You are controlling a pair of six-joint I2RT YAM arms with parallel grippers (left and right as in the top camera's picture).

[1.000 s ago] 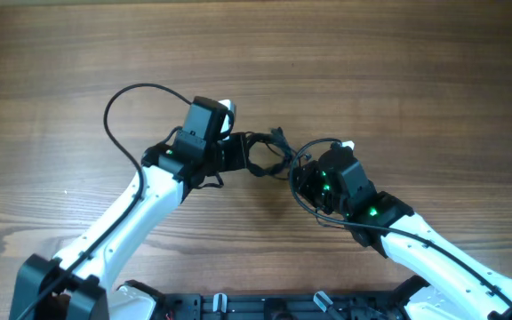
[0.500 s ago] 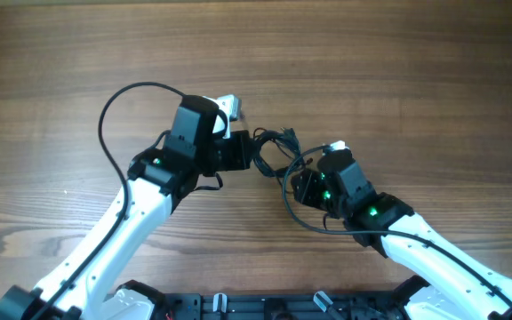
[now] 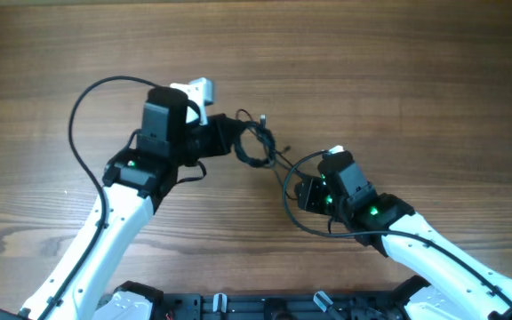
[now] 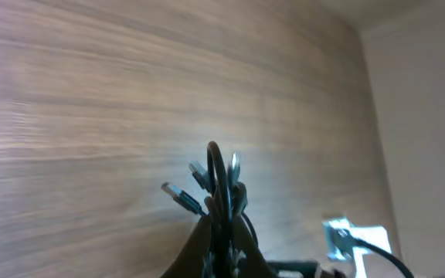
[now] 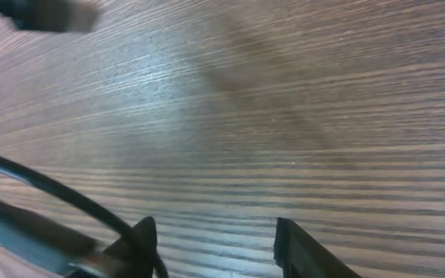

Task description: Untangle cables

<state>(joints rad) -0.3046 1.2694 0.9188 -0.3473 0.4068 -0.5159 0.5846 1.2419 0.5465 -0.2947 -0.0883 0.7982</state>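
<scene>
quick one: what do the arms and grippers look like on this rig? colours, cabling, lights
Left arm and right arm: white links, black joint housings with green lights. Left gripper and right gripper: black, two dark fingers, a small white block at each wrist. A thick black cable loops off each arm.

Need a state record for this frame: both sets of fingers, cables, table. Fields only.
left fingers: shut, pinching the cables
cables: one tangled bunch at the tip of the left fingers, not yet separated
plug ends: three stick out of the bunch in the left wrist view
right fingers: apart, nothing between them, bare wood in the gap
right arm position: to the right of the bunch in the overhead view; cannot tell if any strand reaches it
table: wood grain
</scene>
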